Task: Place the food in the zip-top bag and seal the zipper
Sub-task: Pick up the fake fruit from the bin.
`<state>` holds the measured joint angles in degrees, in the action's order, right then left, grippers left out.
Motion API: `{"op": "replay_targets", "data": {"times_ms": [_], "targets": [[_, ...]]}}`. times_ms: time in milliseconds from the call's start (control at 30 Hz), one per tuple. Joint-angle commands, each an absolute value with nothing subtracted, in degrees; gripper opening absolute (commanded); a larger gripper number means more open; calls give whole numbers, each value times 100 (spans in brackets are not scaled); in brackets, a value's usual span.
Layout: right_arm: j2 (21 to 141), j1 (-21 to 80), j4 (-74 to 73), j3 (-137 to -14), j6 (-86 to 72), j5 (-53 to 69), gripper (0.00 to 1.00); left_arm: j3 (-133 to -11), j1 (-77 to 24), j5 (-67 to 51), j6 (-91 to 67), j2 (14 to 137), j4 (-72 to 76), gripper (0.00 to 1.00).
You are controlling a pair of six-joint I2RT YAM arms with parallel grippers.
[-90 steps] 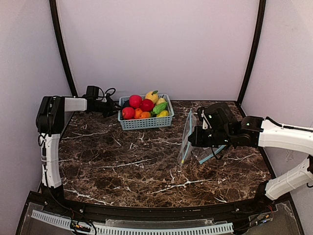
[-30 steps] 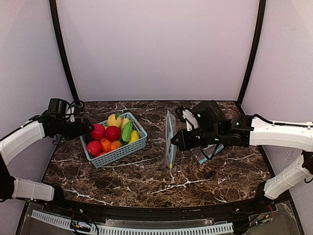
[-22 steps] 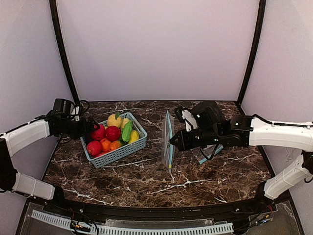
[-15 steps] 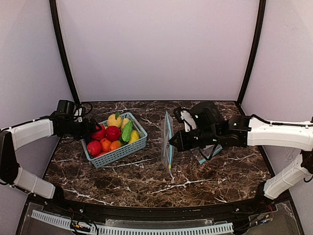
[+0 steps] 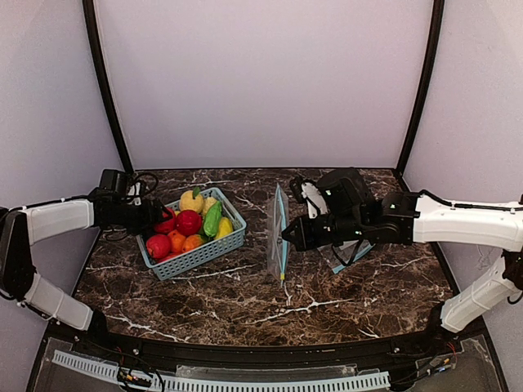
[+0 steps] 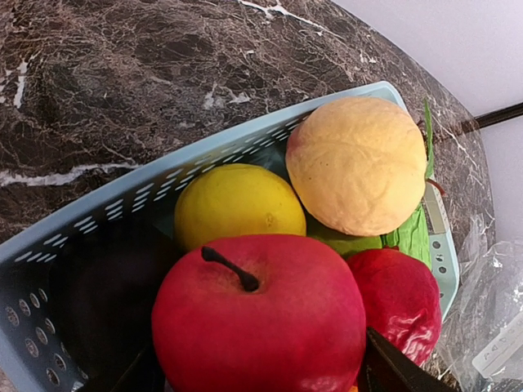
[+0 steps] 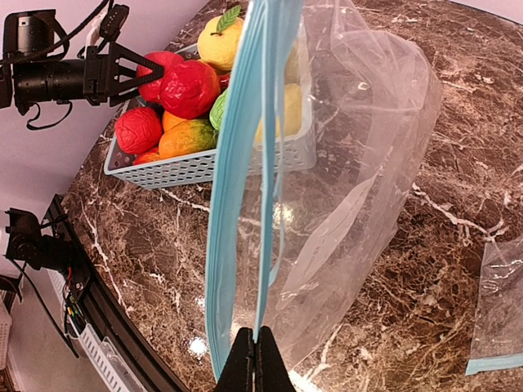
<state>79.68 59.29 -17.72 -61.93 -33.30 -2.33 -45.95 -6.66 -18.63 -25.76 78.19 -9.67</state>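
**Left pincer at the fruit, right pincer holding the bag on edge**

Left pincer (image 5: 157, 219): it reaches into the left end of the light-blue mesh basket (image 5: 200, 255). The jaws stand apart, with a red apple (image 6: 257, 322) between the fingertips (image 6: 392, 371). Cannot tell whether the pads touch it.

- The apple is glossy with a dark stem on top.
- Just past the apple from this pincer lie a yellow lemon (image 6: 237, 204) and a pale orange, dimpled fruit (image 6: 357, 163).
- Beside the apple on the right is a darker red, knobbly piece (image 6: 400, 298).
- A long green vegetable (image 5: 212, 219) lies on the far side of the pile from the pincer.
- All the food sits in the basket, heaped above its rim.

The basket rests on the dark marble table (image 5: 204, 302), between the two pincers and nearer the left one.

Right pincer (image 7: 255, 351): the jaws are closed, pinching the zip-top bag (image 7: 359, 163) at its zipper (image 7: 233, 180).

- The bag is clear and crinkly. It is held upright on edge, so from above it shows as a thin sheet.
- The light-blue zipper runs straight away from the fingers in two strips, slightly parted.
- The film bellies out to one side of the zipper.
- The basket lies beyond the bag from this pincer, apart from it.

A second bag (image 7: 500, 327) lies flat on the table behind the right pincer, under its arm.
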Motion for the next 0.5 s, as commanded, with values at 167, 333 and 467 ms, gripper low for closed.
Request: {"op": "replay_targets", "data": {"times_ms": [167,333,467], "targets": [[7957,5985,-1608,-6233,-3376,-269,0,-4509,-683,-1798,-2548,7894,-896,68],[7933,5985,-1623,-6249,-3379,-284,0,-4469,-684,-1597,-2462,7545,-1036,64],[7902,5985,-1643,-6266,-3366,-350,0,-4467,-709,-1576,-2167,6687,-1238,62]]}}
